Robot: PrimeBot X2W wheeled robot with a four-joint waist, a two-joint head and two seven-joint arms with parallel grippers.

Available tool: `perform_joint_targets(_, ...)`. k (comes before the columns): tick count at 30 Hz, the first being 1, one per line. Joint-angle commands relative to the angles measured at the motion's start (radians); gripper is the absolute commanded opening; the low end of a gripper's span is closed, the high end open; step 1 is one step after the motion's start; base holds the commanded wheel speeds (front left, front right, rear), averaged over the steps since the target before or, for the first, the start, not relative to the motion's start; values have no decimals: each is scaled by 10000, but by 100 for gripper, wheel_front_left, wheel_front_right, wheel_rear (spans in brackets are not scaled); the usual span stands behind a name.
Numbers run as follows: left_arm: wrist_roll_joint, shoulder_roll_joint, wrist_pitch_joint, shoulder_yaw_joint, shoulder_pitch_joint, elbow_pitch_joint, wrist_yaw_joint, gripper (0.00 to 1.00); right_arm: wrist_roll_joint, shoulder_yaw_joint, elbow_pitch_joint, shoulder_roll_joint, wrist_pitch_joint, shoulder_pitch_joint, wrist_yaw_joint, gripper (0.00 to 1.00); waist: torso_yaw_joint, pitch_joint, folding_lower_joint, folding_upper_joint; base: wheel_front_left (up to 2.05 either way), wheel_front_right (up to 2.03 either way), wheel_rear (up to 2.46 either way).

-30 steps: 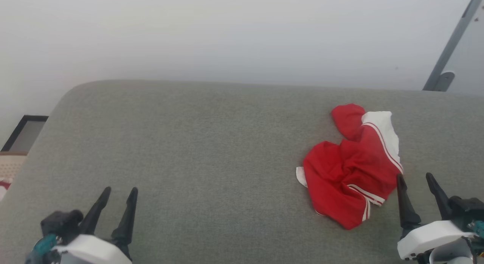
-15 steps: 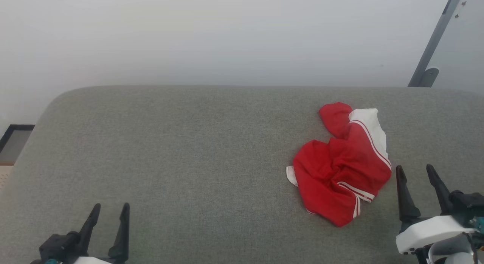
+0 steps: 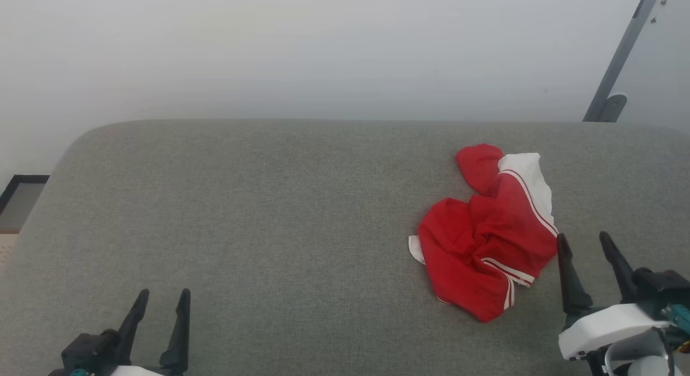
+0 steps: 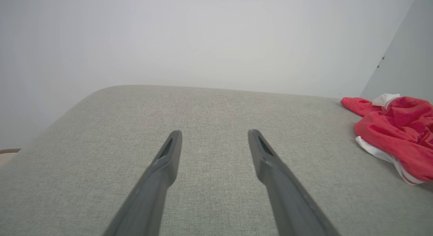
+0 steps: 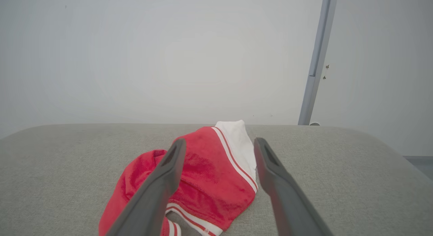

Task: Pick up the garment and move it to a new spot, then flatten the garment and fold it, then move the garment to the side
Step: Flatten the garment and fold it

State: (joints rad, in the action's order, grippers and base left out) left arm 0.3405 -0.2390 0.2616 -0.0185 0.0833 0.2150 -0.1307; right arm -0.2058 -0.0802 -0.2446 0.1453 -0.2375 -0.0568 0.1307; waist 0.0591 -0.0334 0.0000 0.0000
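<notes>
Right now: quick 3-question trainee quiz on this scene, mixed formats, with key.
1. True or false: the garment lies flat and neatly folded on the grey cushion.
2. Which gripper is nearer the garment? A) left gripper B) right gripper C) both equally far
3. Fill in: both grippers stand ___ and hold nothing.
Key: 1 false, it is crumpled in a heap. 2 B. 3 open.
</notes>
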Motion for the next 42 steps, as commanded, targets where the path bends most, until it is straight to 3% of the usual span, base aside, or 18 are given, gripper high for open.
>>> perform_joint_targets(1,-137,60,48,8,133,-30,8,100,-64,35,-45,-5,-25,-106,1,100,-21,17,0,0,0,0,0)
perform_joint_targets(9,-35,329,48,84,-32,-55,8,100,-266,806,-334,718,1200,-865,1,100,-111,330,0,0,0,0,0)
perform_joint_targets(12,49,473,48,220,-356,-82,8,100,-586,1724,-386,1716,2818,-1678,-2,100,-71,847,0,0,0,0,0)
perform_joint_targets(17,170,670,48,532,-953,39,9,100,-2093,2999,-324,3419,5845,-3381,-1,100,120,1853,0,0,0,0,0)
perform_joint_targets(23,373,811,48,854,-1728,136,7,100,-3836,3179,-848,4727,8943,-5350,-1,100,440,3133,0,0,0,0,0)
perform_joint_targets(27,532,873,48,1154,-2230,233,7,100,-4278,3050,-1685,5050,10451,-6495,-1,100,667,3879,0,0,0,0,0)
perform_joint_targets(32,634,946,48,1380,-2736,293,8,100,-4397,3082,-2572,4880,11509,-7455,1,100,826,4538,0,0,0,0,0)
perform_joint_targets(41,703,1016,48,1485,-3126,335,8,100,-4058,3492,-3413,4522,11889,-8071,1,100,833,4990,0,0,0,0,0)
perform_joint_targets(42,711,1006,48,1482,-3161,341,7,100,-4069,3530,-3463,4494,11867,-8077,1,71,818,5010,0,0,0,0,0)
